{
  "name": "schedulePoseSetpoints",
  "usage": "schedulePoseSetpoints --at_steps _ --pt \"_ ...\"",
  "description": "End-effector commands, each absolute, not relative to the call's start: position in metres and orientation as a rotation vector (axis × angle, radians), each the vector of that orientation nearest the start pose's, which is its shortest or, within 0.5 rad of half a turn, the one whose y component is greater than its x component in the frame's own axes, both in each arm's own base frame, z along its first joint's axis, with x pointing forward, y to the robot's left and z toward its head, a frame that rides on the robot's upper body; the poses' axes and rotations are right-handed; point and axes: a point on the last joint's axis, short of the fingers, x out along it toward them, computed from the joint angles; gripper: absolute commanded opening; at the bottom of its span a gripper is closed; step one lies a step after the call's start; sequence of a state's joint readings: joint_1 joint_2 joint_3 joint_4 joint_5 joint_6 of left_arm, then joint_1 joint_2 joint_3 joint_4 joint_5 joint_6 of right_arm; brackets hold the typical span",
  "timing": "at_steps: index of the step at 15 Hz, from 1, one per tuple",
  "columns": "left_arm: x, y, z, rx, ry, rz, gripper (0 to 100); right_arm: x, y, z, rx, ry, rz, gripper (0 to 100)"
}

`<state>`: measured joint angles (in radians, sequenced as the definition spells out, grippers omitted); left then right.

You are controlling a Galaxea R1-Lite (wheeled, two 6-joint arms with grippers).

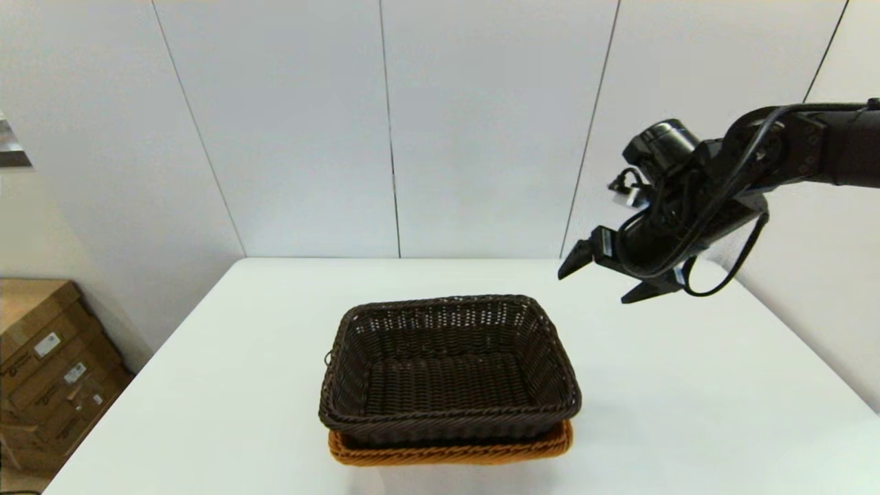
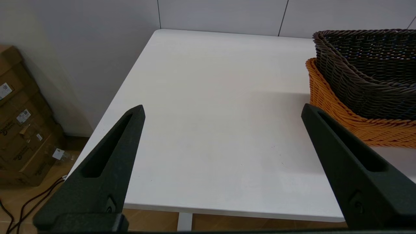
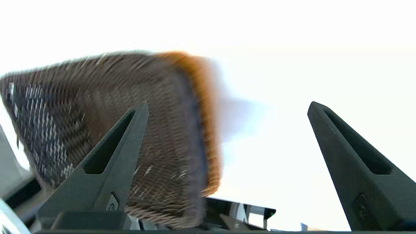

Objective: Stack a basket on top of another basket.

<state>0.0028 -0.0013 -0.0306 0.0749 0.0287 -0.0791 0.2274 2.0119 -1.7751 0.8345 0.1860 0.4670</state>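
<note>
The dark brown basket [image 1: 448,368] sits nested on top of the orange-tan basket [image 1: 450,452], whose rim peeks out beneath it near the table's front edge. Both show in the left wrist view, dark basket [image 2: 370,71] inside orange one [image 2: 338,110], and blurred in the right wrist view [image 3: 107,130]. My right gripper [image 1: 598,278] hangs open in the air up and to the right of the stack, holding nothing. My left gripper [image 2: 222,109] is open over bare table to the left of the baskets, out of the head view.
The white table [image 1: 227,385] stretches around the stack, with its left edge near the wall. Cardboard boxes [image 1: 48,371] stand on the floor at the left. Grey wall panels rise behind the table.
</note>
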Motion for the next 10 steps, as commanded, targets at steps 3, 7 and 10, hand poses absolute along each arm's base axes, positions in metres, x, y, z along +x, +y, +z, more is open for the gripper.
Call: schedulePoseSetpoints --at_steps 3,7,10 --pt "-0.025 0.001 0.076 -0.079 0.042 0.034 100 0.360 -0.008 0.225 0.449 1.065 0.022 100" --pt "-0.025 0.001 0.076 -0.079 0.042 0.034 100 0.331 -0.076 0.241 0.506 1.029 0.005 100" --pt "-0.025 0.001 0.076 -0.079 0.042 0.034 100 0.286 -0.089 0.257 0.551 1.049 0.088 100"
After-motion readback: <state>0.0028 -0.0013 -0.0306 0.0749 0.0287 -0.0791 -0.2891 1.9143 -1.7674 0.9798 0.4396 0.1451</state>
